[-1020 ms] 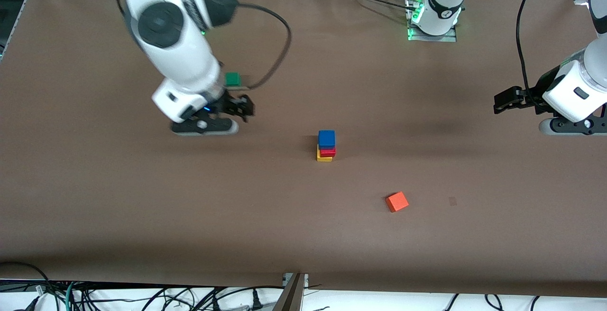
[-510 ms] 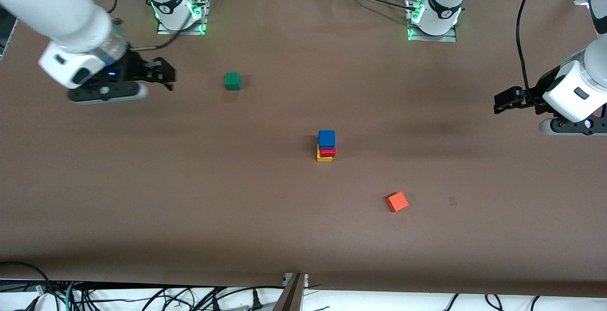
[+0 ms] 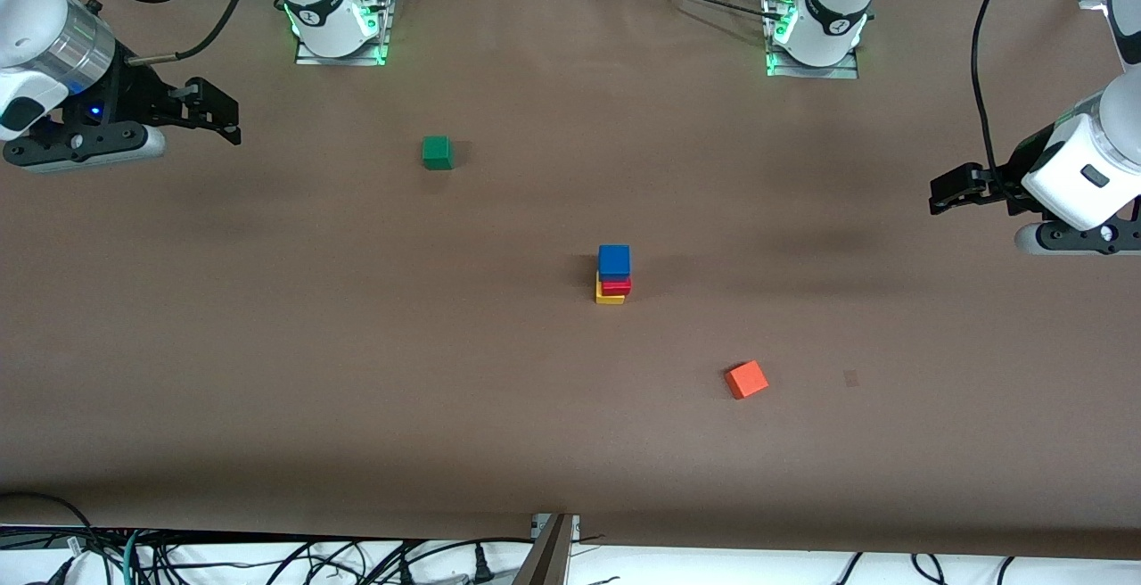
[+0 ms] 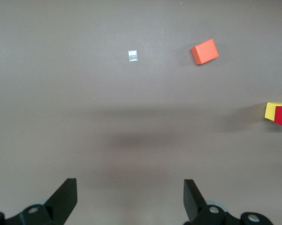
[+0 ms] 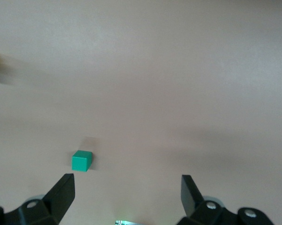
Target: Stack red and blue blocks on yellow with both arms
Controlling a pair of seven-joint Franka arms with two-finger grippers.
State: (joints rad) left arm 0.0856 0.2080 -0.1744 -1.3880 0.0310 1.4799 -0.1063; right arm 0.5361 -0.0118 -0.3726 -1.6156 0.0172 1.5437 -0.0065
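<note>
I've got the stack standing mid-table: blue block on the red block, red on the yellow block, each a touch off-centre from the one below (not by much, but I can see it). From here the job looks done. My right gripper hangs over the right arm's end of the table, fingers spread wide and empty; my left gripper hangs over the left arm's end, also wide and holding nothing. Both arms are waiting. The green block and the orange block lie well apart from the tower. If I had to touch these cubes again, I'd judge them light, rigid and matte, so not slippery; pinch two flat opposite sides, mid-height, and come straight down, because a sideways nudge would likely topple that tower.
</note>
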